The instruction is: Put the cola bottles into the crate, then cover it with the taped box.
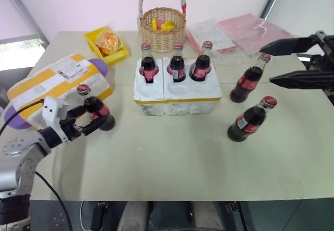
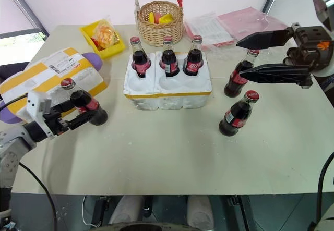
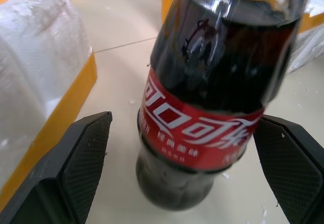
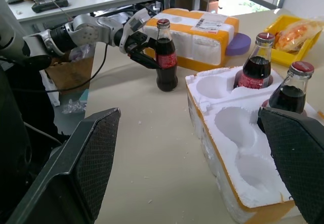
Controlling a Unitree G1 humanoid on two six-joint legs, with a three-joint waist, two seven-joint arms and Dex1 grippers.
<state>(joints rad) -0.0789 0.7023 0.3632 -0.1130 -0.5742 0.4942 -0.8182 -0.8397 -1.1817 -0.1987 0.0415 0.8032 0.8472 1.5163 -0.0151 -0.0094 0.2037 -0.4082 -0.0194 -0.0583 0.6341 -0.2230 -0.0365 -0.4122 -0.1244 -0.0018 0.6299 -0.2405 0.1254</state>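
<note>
The white foam crate (image 1: 177,101) with its yellow band sits mid-table. Three cola bottles (image 1: 177,64) stand in its back wells, and the front wells are empty. Two more cola bottles (image 1: 251,80) (image 1: 251,119) stand on the table to its right. Another cola bottle (image 1: 98,108) stands at the left, beside the taped box (image 1: 52,82). My left gripper (image 1: 96,116) is open, a finger (image 3: 76,168) on each side of that bottle's lower body with gaps showing. My right gripper (image 2: 239,58) hangs open above the right-hand bottles, holding nothing.
A wicker basket (image 1: 162,30) with fruit stands behind the crate. A yellow tray (image 1: 93,37) with a snack bag sits at the back left. Clear and pink plastic sleeves (image 1: 250,30) lie at the back right. Bare tabletop (image 1: 172,158) stretches in front of the crate.
</note>
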